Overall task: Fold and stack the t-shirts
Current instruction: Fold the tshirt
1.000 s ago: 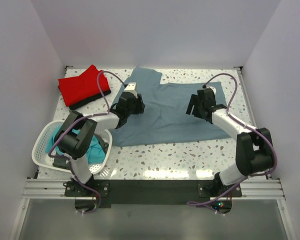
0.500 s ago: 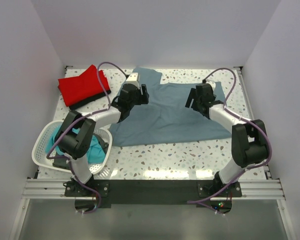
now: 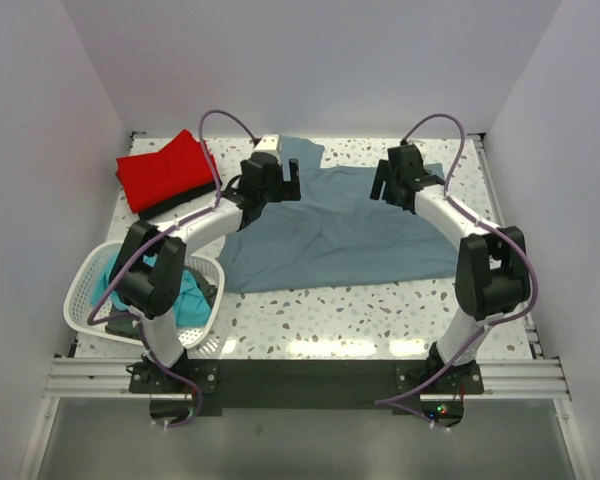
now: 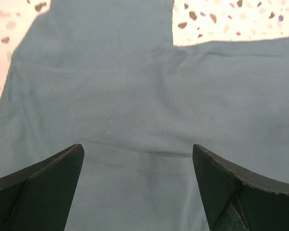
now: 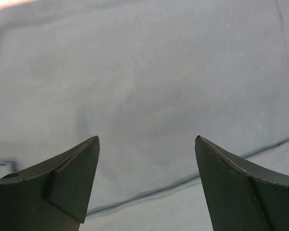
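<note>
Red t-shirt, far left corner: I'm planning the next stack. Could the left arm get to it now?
Probably yes: the left gripper hangs open and empty near the red t-shirt, with no obstacle visible between them.

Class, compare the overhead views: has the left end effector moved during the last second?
Yes. The left end effector has moved toward the far edge of the table, over the grey-blue shirt, and is now about level with the red t-shirt.
</note>
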Motion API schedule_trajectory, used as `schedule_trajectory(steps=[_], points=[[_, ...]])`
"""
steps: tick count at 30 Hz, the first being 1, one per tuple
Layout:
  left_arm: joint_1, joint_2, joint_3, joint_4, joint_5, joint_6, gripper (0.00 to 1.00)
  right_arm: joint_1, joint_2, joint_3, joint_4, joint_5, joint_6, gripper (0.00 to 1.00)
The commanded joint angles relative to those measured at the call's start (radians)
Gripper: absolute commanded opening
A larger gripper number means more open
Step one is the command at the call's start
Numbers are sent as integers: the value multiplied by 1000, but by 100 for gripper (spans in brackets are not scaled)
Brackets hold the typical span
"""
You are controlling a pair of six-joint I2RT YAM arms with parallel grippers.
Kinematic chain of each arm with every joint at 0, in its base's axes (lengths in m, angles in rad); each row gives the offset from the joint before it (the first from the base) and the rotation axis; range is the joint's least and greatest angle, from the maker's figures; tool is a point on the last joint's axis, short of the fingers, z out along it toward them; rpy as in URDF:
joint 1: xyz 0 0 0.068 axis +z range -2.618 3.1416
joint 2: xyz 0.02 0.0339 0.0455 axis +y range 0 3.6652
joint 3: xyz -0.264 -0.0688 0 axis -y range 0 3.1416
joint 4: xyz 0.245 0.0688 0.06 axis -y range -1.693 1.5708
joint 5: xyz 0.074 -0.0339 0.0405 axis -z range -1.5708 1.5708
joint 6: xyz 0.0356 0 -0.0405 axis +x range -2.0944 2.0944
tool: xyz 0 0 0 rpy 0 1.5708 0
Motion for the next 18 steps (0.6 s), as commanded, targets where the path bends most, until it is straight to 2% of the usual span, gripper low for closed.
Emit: schedule_trajectory(steps=[1, 7, 13, 18], points=[[0, -12, 17, -117, 52, -25, 100, -3, 45, 3, -116, 17, -16, 84], [-3, -15, -66, -114, 188, -42, 100, -3, 68, -20, -174, -10, -28, 83], [-6, -15, -155, -89, 240, -88, 100, -3, 65, -75, -187, -3, -64, 83], [-17, -4, -168, -80, 247, -71, 100, -6, 62, -123, -142, 0, -100, 83]])
